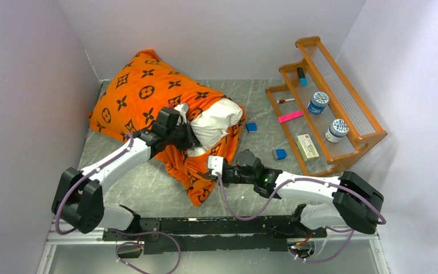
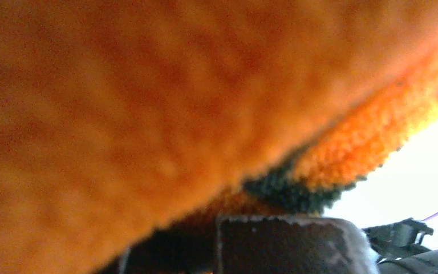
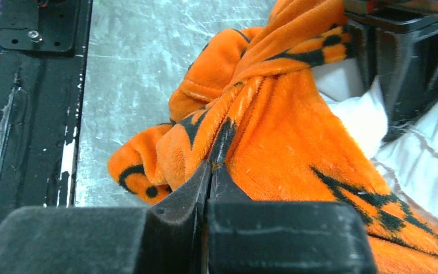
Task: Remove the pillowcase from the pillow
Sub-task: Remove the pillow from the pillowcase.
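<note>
From the overhead camera I see the pillow (image 1: 219,121) lying across the far left part of the desk (image 1: 142,191). Most of it is still inside the pillowcase (image 1: 142,85). Only the pillow's near right end shows, white and bulging out of the open mouth of the cover. Loose orange cloth spills from that mouth down toward the arm bases, just in front of the pillow's bare end.

My right end effector (image 1: 206,169) sits at the near edge of that spilled cloth, in front of the pillow. On the right wrist camera its two fingers are pressed together on a fold of the pillowcase (image 3: 274,142), with the pinch at (image 3: 211,171) and white pillow (image 3: 428,165) fabric behind it.

My left end effector (image 1: 189,137) is pushed against the pillow's exposed end, right at the mouth of the cover. Its wrist camera is filled with blurred orange pile (image 2: 148,114) above one dark finger (image 2: 285,245), so I cannot tell how its jaws stand.

To the right of the pillow lie two small blue blocks (image 1: 251,127) (image 1: 279,153). Farther out on that side is a wooden rack (image 1: 370,137) holding two jars (image 1: 318,101) (image 1: 336,129) and a pink strip (image 1: 290,116).
</note>
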Action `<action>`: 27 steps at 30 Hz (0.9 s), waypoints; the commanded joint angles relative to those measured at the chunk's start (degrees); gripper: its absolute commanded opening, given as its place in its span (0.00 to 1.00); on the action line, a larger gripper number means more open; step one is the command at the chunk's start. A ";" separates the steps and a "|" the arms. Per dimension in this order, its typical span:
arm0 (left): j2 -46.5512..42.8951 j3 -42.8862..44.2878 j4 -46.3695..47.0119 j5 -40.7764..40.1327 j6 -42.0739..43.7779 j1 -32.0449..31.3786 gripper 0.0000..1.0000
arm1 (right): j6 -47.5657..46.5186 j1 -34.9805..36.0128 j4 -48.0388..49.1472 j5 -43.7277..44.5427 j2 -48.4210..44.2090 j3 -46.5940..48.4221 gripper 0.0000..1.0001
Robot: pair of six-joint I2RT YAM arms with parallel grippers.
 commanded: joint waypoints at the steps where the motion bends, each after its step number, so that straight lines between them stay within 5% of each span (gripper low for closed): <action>1: 4.96 9.33 21.39 -8.56 -6.00 7.36 0.05 | 4.94 4.10 -8.87 -9.81 2.22 -2.90 0.00; 11: 9.41 16.98 22.34 -5.47 -7.54 11.35 0.05 | 4.92 4.07 -8.18 -7.13 5.39 -3.17 0.00; 27: 5.77 12.30 28.92 6.34 -13.88 17.87 0.05 | 9.55 3.41 3.64 -3.50 12.83 -5.39 0.00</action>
